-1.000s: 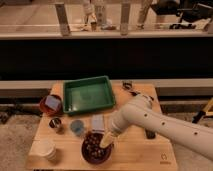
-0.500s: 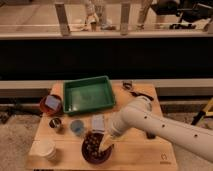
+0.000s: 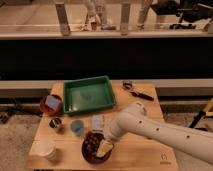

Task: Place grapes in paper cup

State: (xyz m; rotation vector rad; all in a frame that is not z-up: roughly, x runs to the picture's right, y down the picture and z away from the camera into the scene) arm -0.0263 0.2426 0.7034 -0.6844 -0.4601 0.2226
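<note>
Grapes (image 3: 91, 143): 1 heap of small dark berries in 1 dark round bowl (image 3: 86, 154) at the front edge of the table, right of the paper cup and well apart from it.
Paper cup (image 3: 46, 149): 1 wide off-white cup, upright at the front left corner of the wooden table (image 3: 145, 152); nothing touches it.
Gripper (image 3: 104, 149): down in the bowl on its right side, pale tip among the berries; its fingers are spread, but whether it has hold of any grapes, I cannot tell.
Arm (image 3: 155, 131): 1 thick white arm coming in from the lower right, crossing the front right part of the table and hiding the bowl's right rim.
Other cups: 2 more, 1 small shiny metal cup (image 3: 55, 123) behind the paper cup and 1 small bluish cup (image 3: 76, 127) just right of it, both between the paper cup and the tray.
Tray (image 3: 89, 95): 1 green rectangular tray at the table's back middle.
Red bowl (image 3: 44, 106): 1, at the left edge beside the tray, holding 1 pale blue-grey item (image 3: 52, 102).
Small packet (image 3: 98, 121): 1 pale flat item just behind the bowl of grapes, in front of the tray.
Dark tools (image 3: 136, 91): small dark objects at the back right of the table; their number and kind cannot be told.
Between grapes and cup: bare wood only.
</note>
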